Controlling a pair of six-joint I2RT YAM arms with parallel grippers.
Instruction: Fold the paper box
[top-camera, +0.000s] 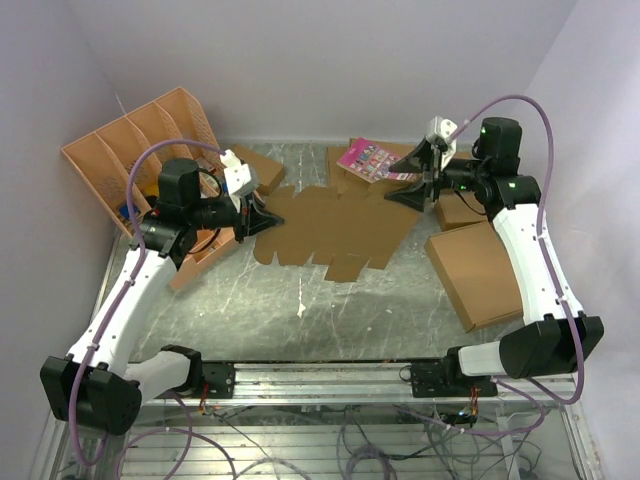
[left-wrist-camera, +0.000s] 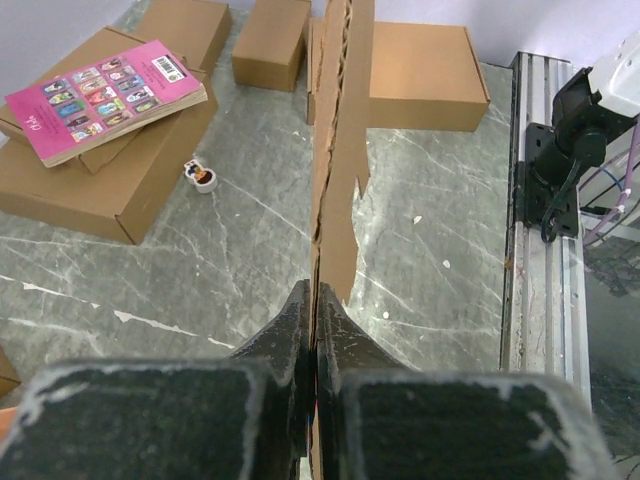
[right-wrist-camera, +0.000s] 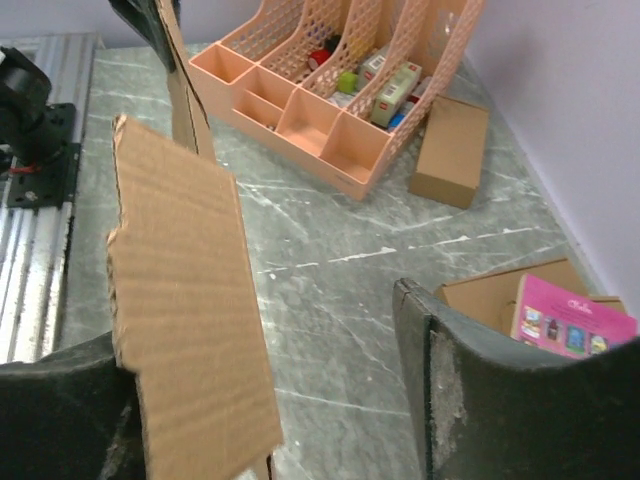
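The paper box (top-camera: 330, 232) is a flat brown die-cut sheet with flaps and notches, held up in the air above the middle of the table. My left gripper (top-camera: 262, 215) is shut on its left edge. In the left wrist view the paper box (left-wrist-camera: 338, 150) runs edge-on away from the left gripper (left-wrist-camera: 316, 300), pinched between the black fingers. My right gripper (top-camera: 425, 190) is at the sheet's right end. In the right wrist view a flap of the paper box (right-wrist-camera: 190, 330) stands beside the left finger, and the right gripper (right-wrist-camera: 270, 340) is open, with a wide gap to the right finger (right-wrist-camera: 440, 390).
A peach file organizer (top-camera: 140, 140) stands at the back left. A brown box bearing a pink book (top-camera: 368, 160) is at the back. A large flat brown box (top-camera: 480, 272) lies on the right, a small box (top-camera: 262, 168) behind the left gripper. A metal rail (top-camera: 330, 375) runs along the near edge.
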